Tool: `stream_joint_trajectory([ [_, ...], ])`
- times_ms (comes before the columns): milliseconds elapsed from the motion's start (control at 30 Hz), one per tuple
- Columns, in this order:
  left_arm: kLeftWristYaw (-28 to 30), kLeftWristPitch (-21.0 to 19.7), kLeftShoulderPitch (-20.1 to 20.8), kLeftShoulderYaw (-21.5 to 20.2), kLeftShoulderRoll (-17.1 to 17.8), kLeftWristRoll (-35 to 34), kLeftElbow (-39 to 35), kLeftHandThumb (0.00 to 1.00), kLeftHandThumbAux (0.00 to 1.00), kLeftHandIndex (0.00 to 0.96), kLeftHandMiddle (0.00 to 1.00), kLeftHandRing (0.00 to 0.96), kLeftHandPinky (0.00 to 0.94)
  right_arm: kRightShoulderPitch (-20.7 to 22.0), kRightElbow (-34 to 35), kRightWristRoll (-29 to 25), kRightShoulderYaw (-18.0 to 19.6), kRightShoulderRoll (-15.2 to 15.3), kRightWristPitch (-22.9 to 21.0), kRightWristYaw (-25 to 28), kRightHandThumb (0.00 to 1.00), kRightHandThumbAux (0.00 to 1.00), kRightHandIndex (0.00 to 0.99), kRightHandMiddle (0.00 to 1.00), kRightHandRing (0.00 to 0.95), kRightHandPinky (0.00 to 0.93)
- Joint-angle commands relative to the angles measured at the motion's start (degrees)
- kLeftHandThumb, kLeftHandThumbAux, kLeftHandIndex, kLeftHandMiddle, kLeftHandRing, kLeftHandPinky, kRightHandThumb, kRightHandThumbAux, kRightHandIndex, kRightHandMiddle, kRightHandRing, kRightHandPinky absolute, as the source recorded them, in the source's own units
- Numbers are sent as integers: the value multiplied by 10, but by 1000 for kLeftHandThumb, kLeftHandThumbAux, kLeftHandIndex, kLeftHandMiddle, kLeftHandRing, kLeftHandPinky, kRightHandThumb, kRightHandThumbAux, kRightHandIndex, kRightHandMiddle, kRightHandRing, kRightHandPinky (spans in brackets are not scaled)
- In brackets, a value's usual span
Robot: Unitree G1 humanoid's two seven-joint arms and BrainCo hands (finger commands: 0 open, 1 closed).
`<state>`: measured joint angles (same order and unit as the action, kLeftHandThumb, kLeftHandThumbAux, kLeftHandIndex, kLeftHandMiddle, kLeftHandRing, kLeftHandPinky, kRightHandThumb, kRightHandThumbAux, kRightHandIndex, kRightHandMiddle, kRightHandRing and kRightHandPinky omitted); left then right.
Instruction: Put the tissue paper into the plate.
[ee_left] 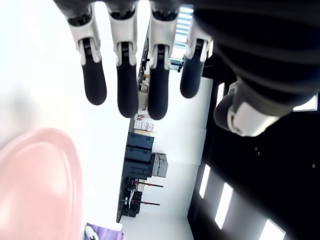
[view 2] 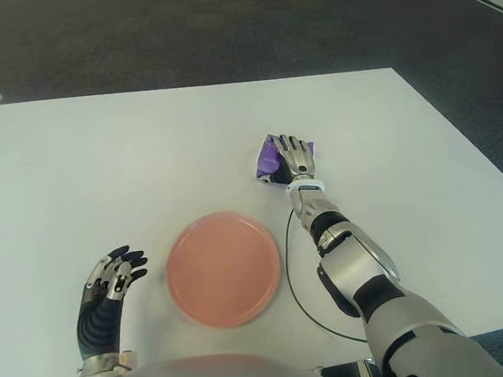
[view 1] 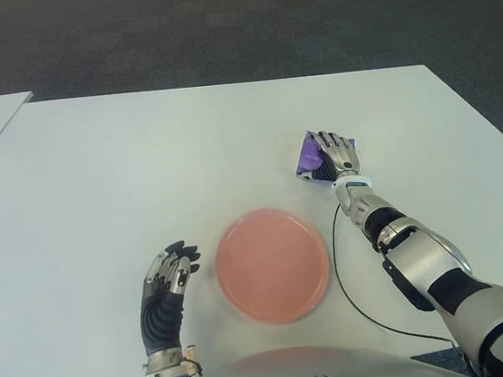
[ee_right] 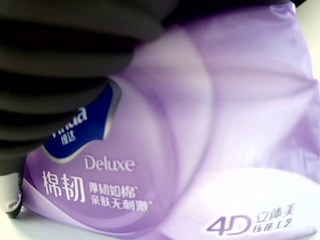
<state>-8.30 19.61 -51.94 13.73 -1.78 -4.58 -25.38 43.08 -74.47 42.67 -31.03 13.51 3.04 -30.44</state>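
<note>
Right hand (view 1: 336, 155) laid over purple tissue pack (view 1: 308, 155), far-right of pink plate (view 1: 273, 264); fingers not closed on it. Wrist view alone shows "Deluxe" print. Left hand (view 1: 170, 269) left of plate, fingers relaxed, empty.

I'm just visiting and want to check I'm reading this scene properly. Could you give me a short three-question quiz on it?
1. True or false: the tissue pack already lies in the plate.
2. Which hand is over the tissue pack? A) left hand B) right hand C) neither
3. Fill in: the left hand shows on the plate's ____ side, with relaxed fingers holding nothing.

Key:
1. False. The pack is on the table, beyond the plate and towards the robot's right.
2. B. The right hand covers the pack; its fingers have not closed on it.
3. left
</note>
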Motion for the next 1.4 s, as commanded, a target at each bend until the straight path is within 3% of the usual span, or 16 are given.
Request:
stream_joint_trajectory([
  [33,1,10,-50,29,-8,-5,-26,238,525,312,381,364,371,-138,-55,23,-44,-83,-8,95,416,540,0,74,65,86],
  [300,4,27,-77,33,-1,-8,-37,255,526,322,388,365,373,-162,-59,36,-61,-88,-17,97,389,551,0,105,93,119],
  [367,5,34,-83,33,1,-9,-37,262,529,325,389,365,373,-171,-60,40,-66,-89,-18,92,385,556,48,163,147,180],
  [433,6,40,-87,34,2,-9,-37,269,533,328,389,365,373,-177,-61,42,-70,-89,-19,87,394,562,179,305,274,291],
  [600,7,49,-96,31,5,-11,-36,278,537,329,387,365,374,-194,-62,52,-84,-86,-16,68,423,572,337,464,409,398],
  [633,7,51,-97,30,4,-11,-36,281,542,330,387,366,376,-198,-63,55,-88,-87,-18,64,518,623,369,503,454,424],
  [733,6,57,-100,26,4,-14,-36,286,549,330,387,367,378,-207,-63,59,-95,-92,-23,53,634,685,409,583,552,500],
  [1000,1,57,-98,16,2,-16,-34,282,550,331,394,374,387,-198,-63,52,-93,-93,-20,39,692,720,434,707,691,681],
  [1400,-2,47,-66,6,-5,-15,-19,284,554,336,399,379,387,-159,-61,44,-84,-68,-12,55,695,724,437,753,741,739],
])
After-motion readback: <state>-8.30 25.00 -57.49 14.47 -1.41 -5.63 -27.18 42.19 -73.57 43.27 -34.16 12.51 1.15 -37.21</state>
